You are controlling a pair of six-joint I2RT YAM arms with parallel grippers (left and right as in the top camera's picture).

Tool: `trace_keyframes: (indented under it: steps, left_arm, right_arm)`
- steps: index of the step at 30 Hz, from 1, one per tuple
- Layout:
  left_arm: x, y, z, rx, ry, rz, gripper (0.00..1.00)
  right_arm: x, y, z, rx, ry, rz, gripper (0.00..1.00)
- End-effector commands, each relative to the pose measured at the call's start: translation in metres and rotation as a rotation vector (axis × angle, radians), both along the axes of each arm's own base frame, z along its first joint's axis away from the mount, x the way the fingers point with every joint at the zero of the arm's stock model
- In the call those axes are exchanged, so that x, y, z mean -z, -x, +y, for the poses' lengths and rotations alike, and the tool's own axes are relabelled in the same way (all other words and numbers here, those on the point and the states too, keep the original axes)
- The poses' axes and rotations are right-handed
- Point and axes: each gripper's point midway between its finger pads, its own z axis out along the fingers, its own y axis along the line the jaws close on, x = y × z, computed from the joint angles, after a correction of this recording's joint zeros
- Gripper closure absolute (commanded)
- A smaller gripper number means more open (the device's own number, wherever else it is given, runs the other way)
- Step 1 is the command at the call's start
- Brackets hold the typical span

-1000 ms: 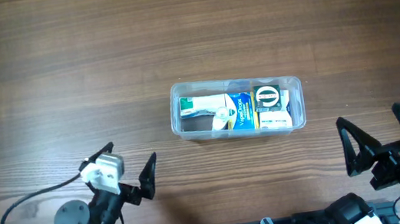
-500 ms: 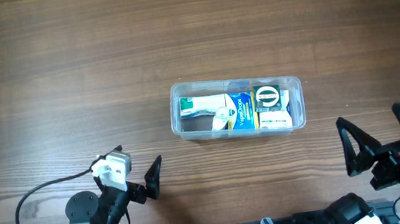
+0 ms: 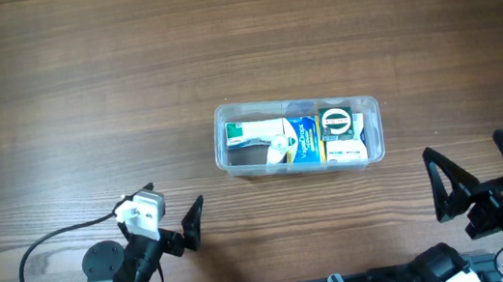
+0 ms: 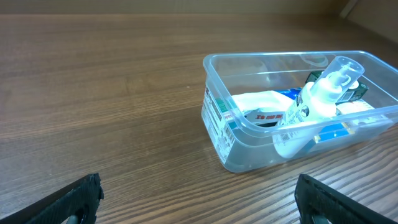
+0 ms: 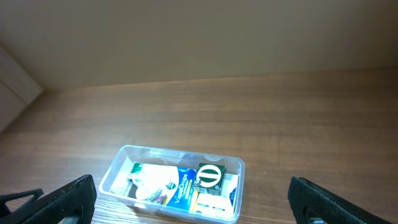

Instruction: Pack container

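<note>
Sitting near table centre, slightly toward right edge: container (image 3: 220, 145), holding bottle (image 4: 317, 99), boxes (image 3: 337, 125). Probably light, thin-walled, flexy, slick; pinch rim at short end. Left gripper (image 3: 174, 194) by near edge, right gripper (image 3: 463, 144) near near-right corner: both spread wide, empty.

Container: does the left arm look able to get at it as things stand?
Probably yes. The left gripper sits with jaws open, facing the container across bare table, and nothing lies between them. The spray bottle is inside the container, not in the way.
</note>
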Motion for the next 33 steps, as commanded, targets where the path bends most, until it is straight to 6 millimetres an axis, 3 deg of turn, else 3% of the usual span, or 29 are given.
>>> trace_keyframes:
  steps: [1,11,17,21,26,33]
  left_arm:
    - [-0.001,0.001,-0.004,0.029,-0.006,-0.018,0.0]
    - [-0.001,0.001,-0.004,0.029,-0.006,-0.018,0.0]
    - [-0.001,0.001,-0.004,0.029,-0.006,-0.018,0.0]
    - [-0.001,0.001,-0.004,0.029,-0.006,-0.019,0.0]
    - [-0.001,0.001,-0.004,0.029,-0.006,-0.019,0.0]
    - [-0.001,0.001,-0.004,0.029,-0.006,-0.018,0.0]
  right_arm:
    - [-0.002,0.0,-0.002,0.008,0.01,-0.008,0.0]
    - [0.0,-0.001,-0.002,0.008,0.012,-0.004,0.0]
    - [0.016,-0.002,-0.003,0.011,0.047,0.042,0.0]
    - [0.026,-0.017,-0.013,0.07,0.134,0.016,0.0]
    - [0.068,-0.037,-0.019,0.135,0.123,-0.027,0.0]
    - [0.156,-0.046,-0.014,0.114,0.075,-0.029,0.0]
